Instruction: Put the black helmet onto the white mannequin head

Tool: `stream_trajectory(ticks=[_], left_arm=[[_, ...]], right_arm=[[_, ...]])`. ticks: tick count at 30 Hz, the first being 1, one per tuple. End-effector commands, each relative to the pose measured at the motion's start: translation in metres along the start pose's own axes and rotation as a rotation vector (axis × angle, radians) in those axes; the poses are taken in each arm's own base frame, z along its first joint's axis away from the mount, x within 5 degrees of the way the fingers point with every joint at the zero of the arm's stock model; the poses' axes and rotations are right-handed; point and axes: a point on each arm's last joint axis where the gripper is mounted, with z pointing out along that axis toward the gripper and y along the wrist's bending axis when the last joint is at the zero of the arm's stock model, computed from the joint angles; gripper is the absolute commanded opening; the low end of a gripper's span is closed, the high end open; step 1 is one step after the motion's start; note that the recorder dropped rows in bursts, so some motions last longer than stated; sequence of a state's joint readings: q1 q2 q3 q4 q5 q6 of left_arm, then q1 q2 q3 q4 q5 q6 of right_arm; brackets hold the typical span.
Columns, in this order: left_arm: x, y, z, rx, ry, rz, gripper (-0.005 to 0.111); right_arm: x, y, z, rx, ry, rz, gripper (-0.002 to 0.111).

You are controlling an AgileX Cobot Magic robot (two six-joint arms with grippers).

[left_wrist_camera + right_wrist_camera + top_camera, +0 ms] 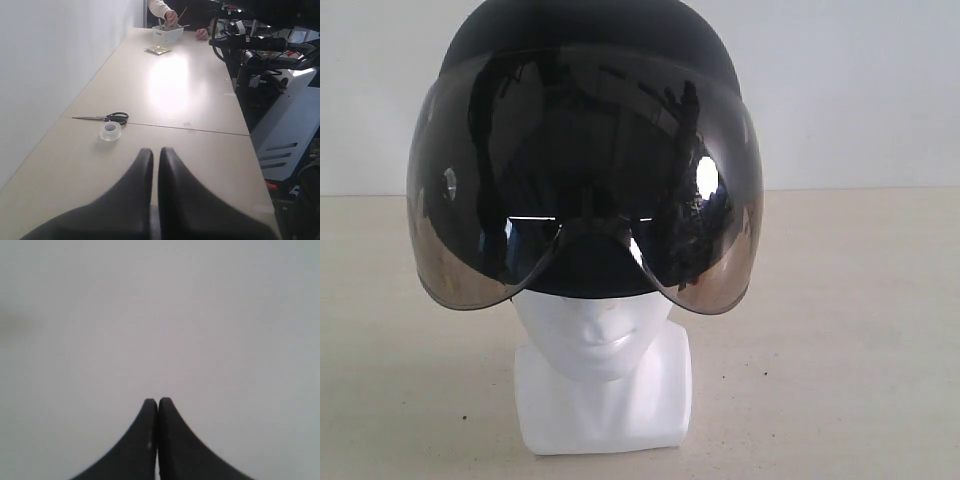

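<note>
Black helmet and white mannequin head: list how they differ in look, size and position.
Colour: the black helmet is dark with a mirror-like visor; the white mannequin head is glossy white. Size: the black helmet is wider, overhanging the white mannequin head on both sides. Position: the black helmet sits on top, hiding the upper face; the white mannequin head stands on the table. Both are upright, facing the exterior camera.

black helmet (590, 30) crown cut by top edge; visor (585, 150) hides eyes and brow of white mannequin head (603, 345).
</note>
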State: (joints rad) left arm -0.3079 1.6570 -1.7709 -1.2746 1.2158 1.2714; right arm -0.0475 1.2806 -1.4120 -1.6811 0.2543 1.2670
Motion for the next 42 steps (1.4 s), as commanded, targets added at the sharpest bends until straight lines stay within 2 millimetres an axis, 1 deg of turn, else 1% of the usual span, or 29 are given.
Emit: stream_trajectory(ticks=[1,2,3,4,5,6,7,8,9,10,11,12,13,15,18,19,22,24,28,31,35,38,42], left_arm=[[-0.005,-0.005,-0.001,0.005,0.001,0.01,0.004],[-0.005,-0.005,-0.001,0.004,0.005,0.011,0.004],[-0.004,-0.005,-0.001,0.001,0.008,0.013,0.004],[-0.005,-0.004,-0.001,-0.008,0.005,0.018,0.004],[-0.005,-0.003,-0.001,-0.018,0.004,0.032,0.004],[-0.005,-0.002,-0.001,-0.026,0.005,0.049,0.004],[-0.004,-0.002,-0.001,-0.032,0.009,0.063,0.004],[-0.004,-0.001,-0.001,-0.045,0.017,0.076,0.004],[-0.002,0.001,-0.001,-0.056,0.038,0.086,0.004],[0.001,0.002,-0.001,-0.063,0.058,0.093,0.004],[0.004,0.004,-0.001,-0.072,0.091,0.103,0.004],[0.009,0.006,-0.001,-0.078,0.131,0.116,0.004],[0.011,0.007,-0.002,-0.088,0.16,0.127,0.004],[0.016,0.012,-0.004,-0.087,0.183,0.121,0.004],[0.017,0.014,-0.002,-0.041,0.131,0.112,0.004],[0.018,0.016,0.0,-0.031,0.108,0.106,0.004],[0.022,0.02,0.004,-0.022,0.097,0.097,0.004],[0.025,0.023,0.005,-0.02,0.101,0.09,0.004],[0.027,0.024,0.006,-0.02,0.106,0.087,0.004],[0.027,0.025,0.005,-0.023,0.111,0.088,0.004],[0.031,0.026,0.004,-0.034,0.148,0.095,0.004],[0.032,0.029,0.001,-0.046,0.152,0.084,0.004],[0.033,0.032,-0.005,-0.064,0.152,0.074,0.004]], right_arm=[[0.038,-0.01,-0.004,0.136,0.37,-0.094,0.0],[0.047,-0.004,-0.004,0.078,0.452,-0.073,0.0],[0.056,0.005,-0.005,-0.008,0.536,-0.101,0.0],[0.063,0.015,-0.006,-0.102,0.598,-0.044,0.0],[0.068,0.025,-0.007,-0.206,0.636,-0.057,0.0],[0.071,0.039,-0.012,-0.347,0.68,0.003,0.0],[0.072,0.049,-0.015,-0.47,0.693,-0.013,0.0],[0.07,0.058,-0.019,-0.581,0.686,0.009,0.0],[0.064,0.07,-0.026,-0.743,0.662,0.079,0.0],[0.057,0.076,-0.031,-0.845,0.643,0.121,0.0],[0.046,0.081,-0.037,-0.949,0.613,0.181,0.0],[0.035,0.084,-0.044,-1.057,0.59,0.198,0.0],[0.022,0.083,-0.048,-1.114,0.554,0.221,0.0],[-0.002,0.074,-0.056,-1.154,0.492,0.227,0.0],[-0.035,0.059,-0.069,-1.17,0.392,0.234,0.0],[-0.042,0.058,-0.072,-1.195,0.373,0.242,0.0],[-0.063,0.062,-0.084,-1.274,0.313,0.225,0.0],[-0.068,0.073,-0.091,-1.334,0.301,0.214,0.0],[-0.069,0.103,-0.1,-1.441,0.335,0.171,0.0],[-0.064,0.129,-0.104,-1.496,0.387,0.106,0.0],[-0.059,0.153,-0.11,-1.536,0.439,0.039,0.0],[-0.058,0.164,-0.113,-1.566,0.45,0.021,0.0],[-0.055,0.17,-0.113,-1.572,0.468,0.02,0.0]])
